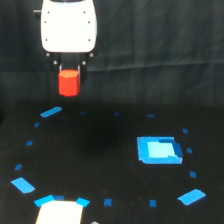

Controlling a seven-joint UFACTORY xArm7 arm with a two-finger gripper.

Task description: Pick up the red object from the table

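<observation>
- No brand, label or writing can be read anywhere; the frame is blurred.
- The tabletop (100, 165) is flat and black, filling the lower half of the frame; behind it a dark curtain (165, 50) covers the upper half.
- At the far left edge, small blue tape marks (29, 144) run down the tabletop, with a larger blue diamond (22, 186) low on the left.
- At the bottom left, a pale blue-edged shape (60, 209) is cut off by the frame's lower edge.
- In the upper left, the white gripper (69, 75) hangs from above, its fingers closed on the sides of the block (69, 82).
- The block is red-orange, upright, and held in the air, clear of the tabletop, above a slanted blue strip (51, 112).
- Right of centre lies a bright blue rectangle (159, 150), well apart from the block.
- More small blue marks curve down the right side, ending in a blue diamond (192, 197) at lower right.
- Nothing stands between the gripper and the tabletop below it.
</observation>
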